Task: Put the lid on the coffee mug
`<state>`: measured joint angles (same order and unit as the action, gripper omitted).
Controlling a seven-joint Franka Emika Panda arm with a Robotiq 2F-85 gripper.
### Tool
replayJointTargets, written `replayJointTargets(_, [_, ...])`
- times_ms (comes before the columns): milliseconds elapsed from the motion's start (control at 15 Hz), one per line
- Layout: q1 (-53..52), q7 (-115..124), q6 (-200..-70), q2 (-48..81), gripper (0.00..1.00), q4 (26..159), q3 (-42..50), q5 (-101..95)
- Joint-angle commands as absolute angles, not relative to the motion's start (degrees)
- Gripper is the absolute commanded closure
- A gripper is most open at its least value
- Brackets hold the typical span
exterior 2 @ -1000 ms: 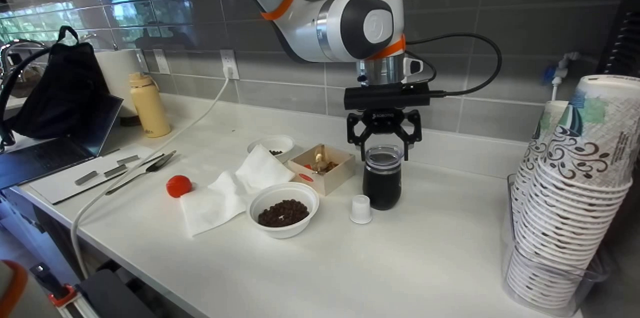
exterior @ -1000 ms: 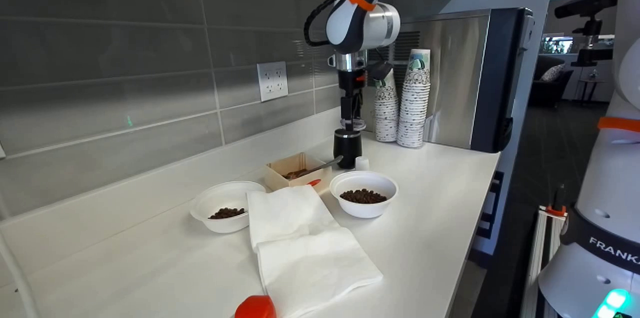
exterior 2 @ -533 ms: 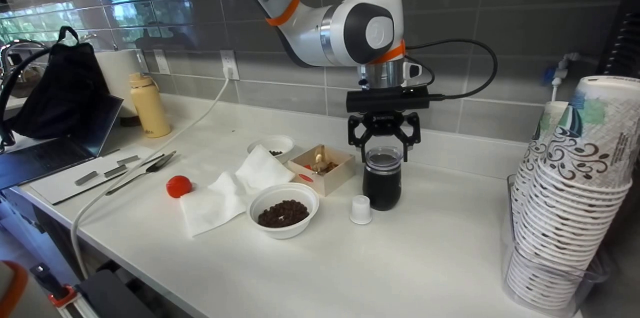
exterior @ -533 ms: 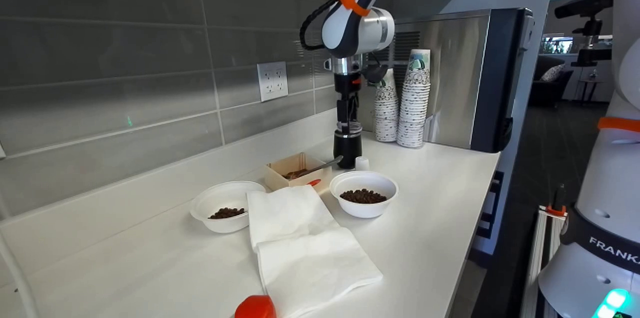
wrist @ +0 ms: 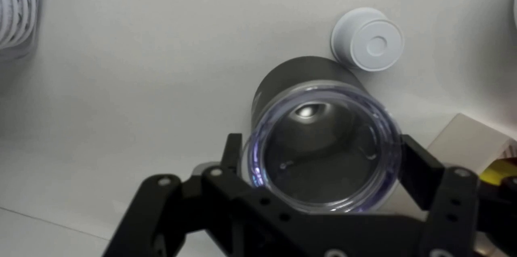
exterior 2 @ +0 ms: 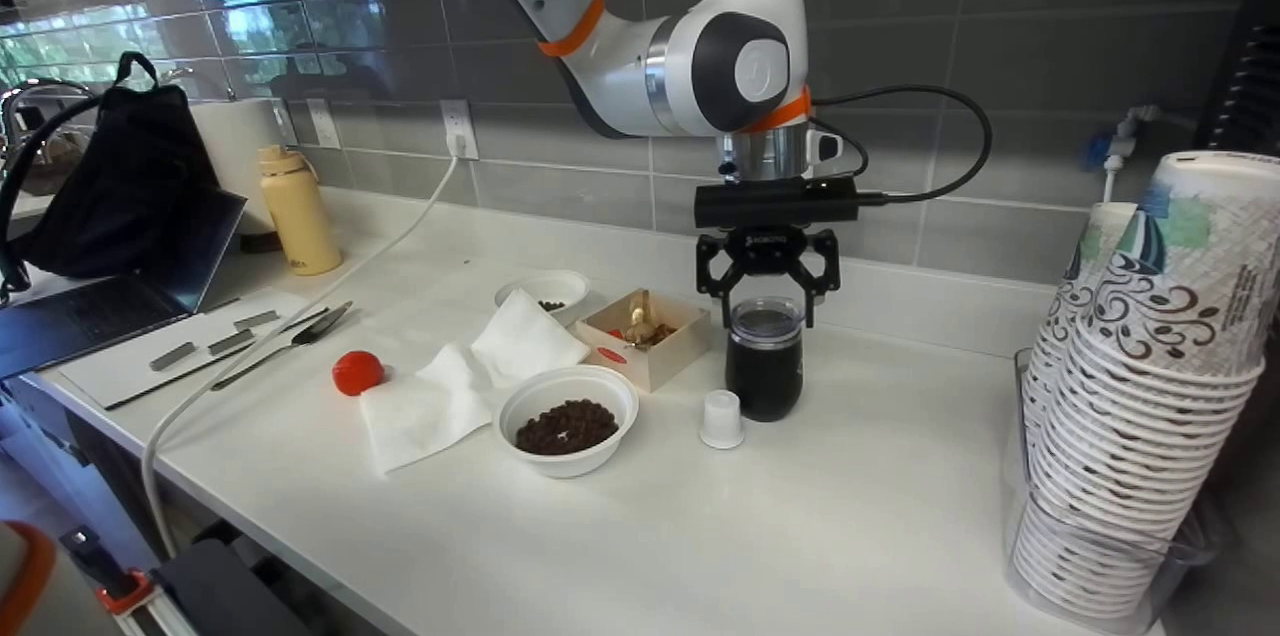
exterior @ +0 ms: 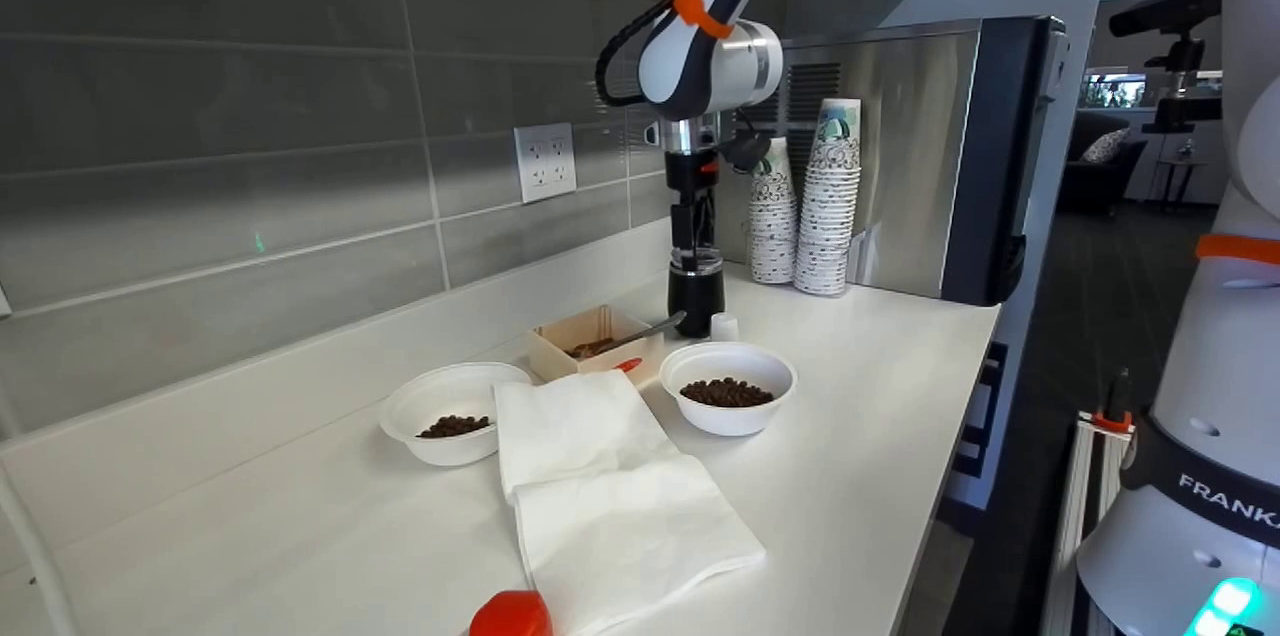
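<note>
The coffee mug [exterior 2: 764, 381] is a black cylinder with a silver band near its top, upright on the counter; it also shows in an exterior view [exterior: 696, 306] and in the wrist view [wrist: 291, 74]. The lid [exterior 2: 767, 336] is a clear round piece at the mug's mouth; its rim fills the middle of the wrist view [wrist: 389, 140]. My gripper [exterior 2: 768, 316] points straight down, with one finger on each side of the lid. In the wrist view [wrist: 321, 148] the fingers press close to the lid's rim. I cannot tell if the lid is fully seated.
A small white pod [exterior 2: 721, 419] stands right beside the mug. A wooden box [exterior 2: 650, 371] and a white bowl of beans [exterior 2: 567, 456] are near. Tall paper-cup stacks [exterior 2: 1140, 436] stand to one side. A tiled wall [exterior 2: 570, 186] runs behind.
My gripper and the lid have moved slightly down and towards the mug's middle. The lid, which showed off-centre above the mug, is now over its mouth. The mug has not visibly moved.
</note>
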<state>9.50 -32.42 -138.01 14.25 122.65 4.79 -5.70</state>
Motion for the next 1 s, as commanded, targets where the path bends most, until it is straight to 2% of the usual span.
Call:
replayJointTargets(0, [9.8,-32.4,-136.2,15.5,0.33,120.8,4.4,-6.1])
replayJointTargets(133, [9.8,-32.4,-135.9,15.6,0.33,120.7,4.3,-6.2])
replayJointTargets(200, [9.8,-32.3,-135.8,15.5,0.02,120.7,4.3,-6.2])
replayJointTargets(933, [11.7,-34.2,-137.8,9.7,0.0,125.3,4.4,-3.4])
